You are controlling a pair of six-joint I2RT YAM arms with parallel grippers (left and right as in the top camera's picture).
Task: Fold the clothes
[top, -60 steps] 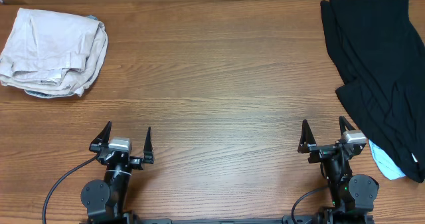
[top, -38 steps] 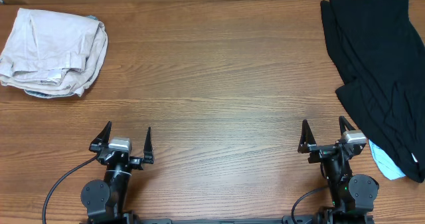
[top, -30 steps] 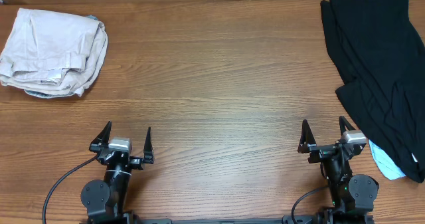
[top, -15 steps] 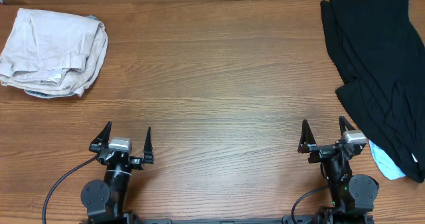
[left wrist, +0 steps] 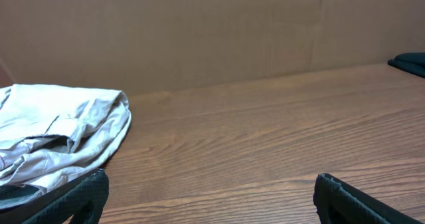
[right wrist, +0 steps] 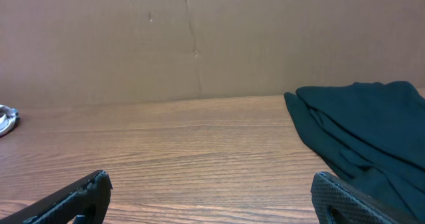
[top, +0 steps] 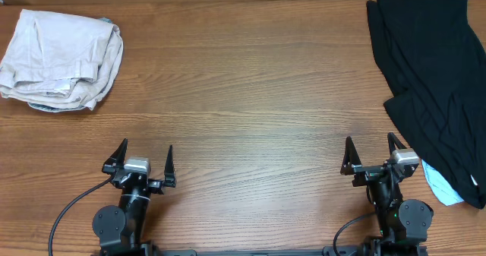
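clothes (top: 434, 74) heaped far right | left tool (top: 146, 145) agape | right tool (top: 370, 138) agape

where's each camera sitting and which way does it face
Overhead: above the table, looking straight down; the left pincer and right pincer show at the near edge, both open and empty.
Left wrist: low on the left wrist, facing the far wall; its fingers fill the bottom corners.
Right wrist: likewise on the right wrist, facing the same wall; its fingers fill the bottom corners.
Shared: overhead and left wrist both show the beige clothes; overhead and right wrist both show the black clothes.
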